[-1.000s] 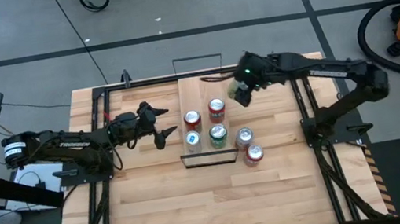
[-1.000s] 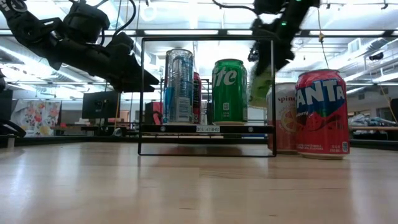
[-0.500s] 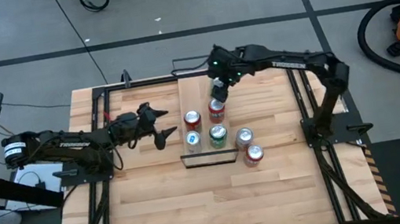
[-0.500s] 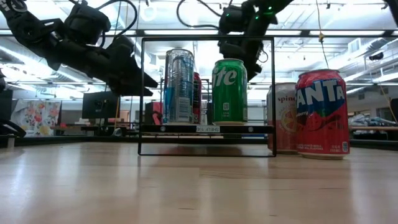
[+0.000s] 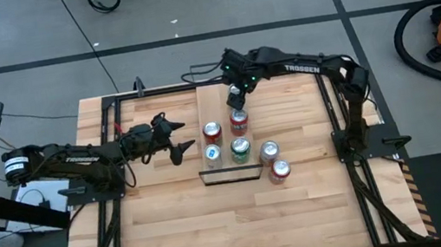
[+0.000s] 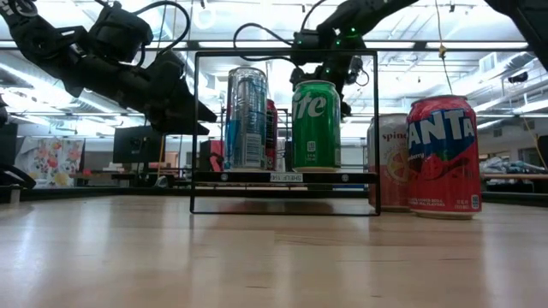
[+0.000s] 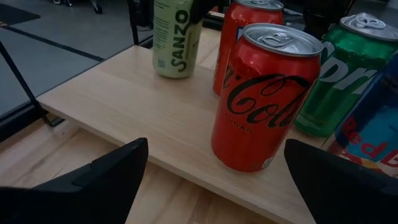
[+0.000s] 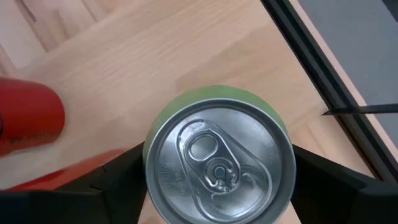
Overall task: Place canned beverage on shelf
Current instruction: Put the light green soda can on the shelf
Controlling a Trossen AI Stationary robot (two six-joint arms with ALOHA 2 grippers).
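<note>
The shelf (image 5: 215, 98) is a narrow light-wood board with black wire rails. Two red cans (image 5: 212, 132), a green can (image 5: 240, 148) and a silver-blue can (image 5: 212, 153) stand on it. My right gripper (image 5: 236, 95) is over the shelf's far end, shut on a pale green Sanzo can (image 7: 177, 34). My left gripper (image 5: 180, 136) hovers open and empty just left of the shelf, level with the red Coca-Cola can (image 7: 264, 96). My right gripper pinches the pale green can's side wall near its top rim (image 8: 286, 144) between its two fingers (image 8: 329, 180), one on each side. The fingers come from above, pointing down. The can is upright, its base at the shelf board (image 7: 137, 106).
A silver can (image 5: 269, 151) and a red Fanta can (image 5: 279, 170) stand on the tabletop right of the shelf's near end. The black frame rails (image 5: 332, 107) run along both sides of the table. The near half of the table is bare wood (image 5: 236, 226).
My right gripper has carried the pale green can toward the table's left and a little toward the far edge, from right of the shelf to over its far end, and lowered it there behind the other cans. The can has stayed upright.
</note>
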